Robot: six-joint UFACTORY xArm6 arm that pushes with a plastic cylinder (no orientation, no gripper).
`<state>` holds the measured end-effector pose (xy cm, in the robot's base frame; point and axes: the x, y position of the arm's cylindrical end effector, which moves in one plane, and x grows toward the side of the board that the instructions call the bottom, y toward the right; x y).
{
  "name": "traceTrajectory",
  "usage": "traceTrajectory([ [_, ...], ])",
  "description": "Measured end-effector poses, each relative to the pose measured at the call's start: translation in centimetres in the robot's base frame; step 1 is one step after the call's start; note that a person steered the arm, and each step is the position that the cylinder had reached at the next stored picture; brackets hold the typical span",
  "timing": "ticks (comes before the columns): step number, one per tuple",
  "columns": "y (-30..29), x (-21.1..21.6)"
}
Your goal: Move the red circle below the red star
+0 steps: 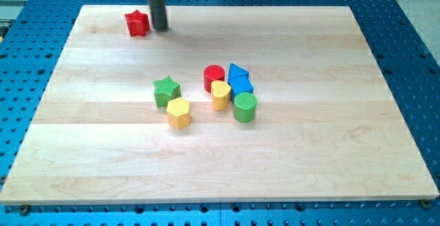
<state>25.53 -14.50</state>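
Note:
The red star lies near the board's top left corner. My tip stands just to the right of it, close to or touching its right side. The red circle stands near the board's middle, at the upper left of a cluster, well down and to the right of the tip. It touches the yellow heart below it and sits next to the blue triangle.
A blue block and a green circle complete the cluster. A green star and a yellow hexagon sit left of it. The wooden board lies on a blue perforated table.

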Motion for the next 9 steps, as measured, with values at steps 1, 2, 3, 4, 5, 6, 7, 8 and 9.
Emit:
traceTrajectory([
  [1,-4.9,0.0],
  [2,-4.0,0.7],
  [3,-3.7,2.3],
  [4,-1.5,3.5],
  [5,6.8,4.7],
  [6,16.4,6.4],
  [7,23.0,9.3],
  [8,23.5,14.2],
  [9,22.2,17.2],
])
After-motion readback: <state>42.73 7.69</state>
